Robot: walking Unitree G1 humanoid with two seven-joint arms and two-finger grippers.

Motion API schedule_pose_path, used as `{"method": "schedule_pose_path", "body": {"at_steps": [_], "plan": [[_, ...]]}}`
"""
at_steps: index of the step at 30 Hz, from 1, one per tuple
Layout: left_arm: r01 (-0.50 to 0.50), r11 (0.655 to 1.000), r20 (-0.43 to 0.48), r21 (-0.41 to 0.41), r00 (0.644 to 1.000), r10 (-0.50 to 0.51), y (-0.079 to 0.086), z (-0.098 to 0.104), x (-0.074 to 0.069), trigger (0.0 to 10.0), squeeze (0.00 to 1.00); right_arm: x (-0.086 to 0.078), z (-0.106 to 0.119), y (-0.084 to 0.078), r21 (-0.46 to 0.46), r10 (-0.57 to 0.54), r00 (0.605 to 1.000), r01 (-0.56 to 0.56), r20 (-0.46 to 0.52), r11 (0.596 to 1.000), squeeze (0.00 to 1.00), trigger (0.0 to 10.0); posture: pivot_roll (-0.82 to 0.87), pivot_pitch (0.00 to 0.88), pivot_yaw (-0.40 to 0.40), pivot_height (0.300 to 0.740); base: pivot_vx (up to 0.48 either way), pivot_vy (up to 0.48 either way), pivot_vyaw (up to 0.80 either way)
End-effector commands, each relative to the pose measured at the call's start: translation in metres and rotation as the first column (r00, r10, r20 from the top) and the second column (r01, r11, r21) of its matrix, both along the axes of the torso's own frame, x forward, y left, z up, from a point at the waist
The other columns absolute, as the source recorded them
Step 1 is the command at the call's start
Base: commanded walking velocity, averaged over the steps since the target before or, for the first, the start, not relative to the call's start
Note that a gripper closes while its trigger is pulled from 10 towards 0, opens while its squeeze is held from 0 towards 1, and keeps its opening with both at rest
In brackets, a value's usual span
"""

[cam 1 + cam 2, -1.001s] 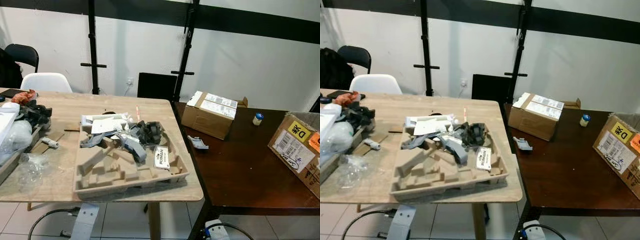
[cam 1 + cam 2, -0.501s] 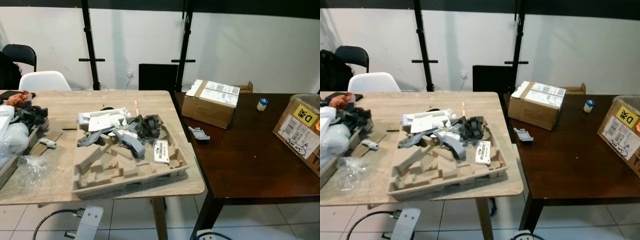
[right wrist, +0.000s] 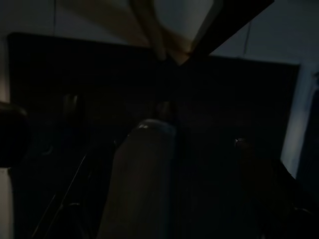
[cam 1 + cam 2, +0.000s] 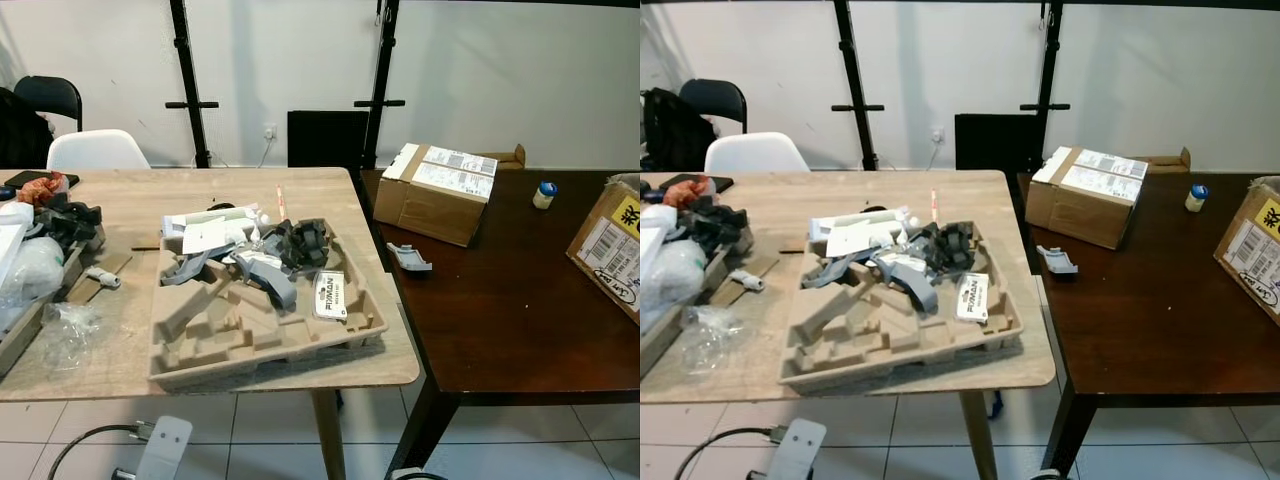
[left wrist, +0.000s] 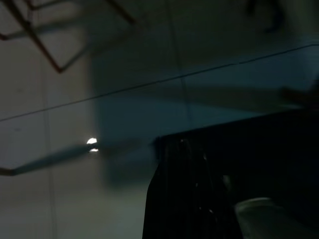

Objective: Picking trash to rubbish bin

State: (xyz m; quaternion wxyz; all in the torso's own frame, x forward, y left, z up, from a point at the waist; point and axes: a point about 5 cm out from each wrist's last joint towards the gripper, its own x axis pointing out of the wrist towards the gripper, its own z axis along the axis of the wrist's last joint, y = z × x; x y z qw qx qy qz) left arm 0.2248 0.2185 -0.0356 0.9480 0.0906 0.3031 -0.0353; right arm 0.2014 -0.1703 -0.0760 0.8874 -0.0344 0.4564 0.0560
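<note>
On the light wooden table (image 4: 120, 205) lies a moulded cardboard tray (image 4: 200, 350). It holds grey scraps (image 4: 270, 278), black foam pieces (image 4: 305, 243), a white printed card (image 4: 328, 293) and white paper rolls (image 4: 210, 228). A crumpled clear plastic bag (image 4: 60, 330) lies left of the tray. A small grey scrap (image 4: 408, 258) rests on the dark table (image 4: 500, 320). Both arms hang low in the shade: the left gripper (image 5: 189, 189) and the right gripper (image 3: 144, 179) are dark shapes above the floor.
A taped cardboard box (image 4: 435, 192), a small blue-capped bottle (image 4: 544, 194) and a labelled box (image 4: 612, 255) stand on the dark table. More clutter (image 4: 40, 250) lies at the wooden table's left end. A white chair (image 4: 95, 150) and two black poles stand behind. A silver arm part (image 4: 160, 450) shows below.
The whole picture has shifted as the camera moved and tilted down; less of the upper wall shows. Nothing on either table has moved.
</note>
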Motion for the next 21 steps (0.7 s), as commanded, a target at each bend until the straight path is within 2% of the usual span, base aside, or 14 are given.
{"method": "schedule_pose_path", "body": {"at_steps": [1, 4, 6, 8, 10, 12, 13, 14, 15, 20, 21], "plan": [[-0.058, 0.997, 0.024, -0.048, 0.998, 0.059, 0.017, 0.006, -0.003, 10.0, 0.00, 0.005, 0.004, -0.005, -0.002, 0.073, 0.997, -0.073, 0.011, 0.997, 0.00, 10.0, 0.08, 0.119, -0.032, 0.740, 0.000, 0.000, 0.00], [-0.098, 0.991, 0.084, -0.094, 0.991, 0.106, 0.032, 0.018, -0.001, 10.0, 0.00, 0.011, 0.010, -0.010, 0.020, 0.147, 0.989, -0.148, 0.033, 0.989, 0.00, 10.0, 0.08, 0.119, -0.035, 0.740, 0.000, 0.000, 0.00], [-0.019, 0.990, 0.124, -0.143, 0.992, 0.036, 0.039, 0.033, -0.003, 10.0, 0.00, 0.018, 0.018, -0.017, 0.055, 0.206, 0.976, -0.210, 0.073, 0.976, 0.00, 10.0, 0.08, 0.108, -0.046, 0.740, 0.000, 0.000, 0.00], [0.076, 0.985, 0.140, -0.158, 0.989, -0.054, 0.041, 0.043, -0.006, 10.0, 0.00, 0.022, 0.024, -0.023, 0.078, 0.240, 0.966, -0.247, 0.094, 0.966, 0.00, 10.0, 0.08, 0.107, -0.048, 0.740, 0.000, 0.000, 0.00], [0.213, 0.964, 0.120, -0.162, 0.973, -0.195, 0.046, 0.054, -0.014, 10.0, 0.00, 0.027, 0.034, -0.031, 0.107, 0.326, 0.936, -0.341, 0.130, 0.934, 0.00, 10.0, 0.07, 0.102, -0.049, 0.740, 0.000, 0.000, 0.00], [0.213, 0.964, 0.120, -0.162, 0.973, -0.195, 0.046, 0.054, -0.014, 10.0, 0.00, 0.027, 0.034, -0.031, 0.107, 0.326, 0.936, -0.341, 0.130, 0.934, 0.00, 10.0, 0.07, 0.102, -0.049, 0.740, 0.000, 0.000, 0.00], [0.243, 0.955, 0.118, -0.168, 0.967, -0.225, 0.046, 0.057, -0.016, 10.0, 0.00, 0.028, 0.036, -0.033, 0.107, 0.347, 0.928, -0.362, 0.136, 0.926, 0.00, 10.0, 0.07, 0.102, -0.049, 0.740, 0.000, 0.000, 0.00], [0.290, 0.938, 0.108, -0.189, 0.956, -0.273, 0.047, 0.063, -0.019, 10.0, 0.00, 0.029, 0.039, -0.035, 0.107, 0.382, 0.913, -0.398, 0.142, 0.911, 0.00, 10.0, 0.07, 0.097, -0.050, 0.740, 0.000, 0.000, 0.00], [0.362, 0.906, 0.097, -0.221, 0.932, -0.348, 0.047, 0.074, -0.022, 10.0, 0.00, 0.030, 0.044, -0.039, 0.117, 0.436, 0.888, -0.453, 0.150, 0.884, 0.00, 10.0, 0.07, 0.092, -0.053, 0.740, 0.000, 0.000, 0.00], [0.437, 0.855, 0.097, -0.278, 0.899, -0.428, 0.044, 0.094, -0.025, 10.0, 0.00, 0.034, 0.053, -0.039, 0.158, 0.479, 0.858, -0.507, 0.184, 0.848, 0.00, 10.0, 0.07, 0.087, -0.056, 0.740, 0.000, 0.000, 0.00], [0.475, 0.825, 0.095, -0.307, 0.878, -0.470, 0.041, 0.104, -0.028, 10.0, 0.00, 0.036, 0.058, -0.038, 0.192, 0.486, 0.849, -0.523, 0.209, 0.831, 0.00, 10.0, 0.07, 0.080, -0.057, 0.740, 0.000, 0.000, 0.00]]}}
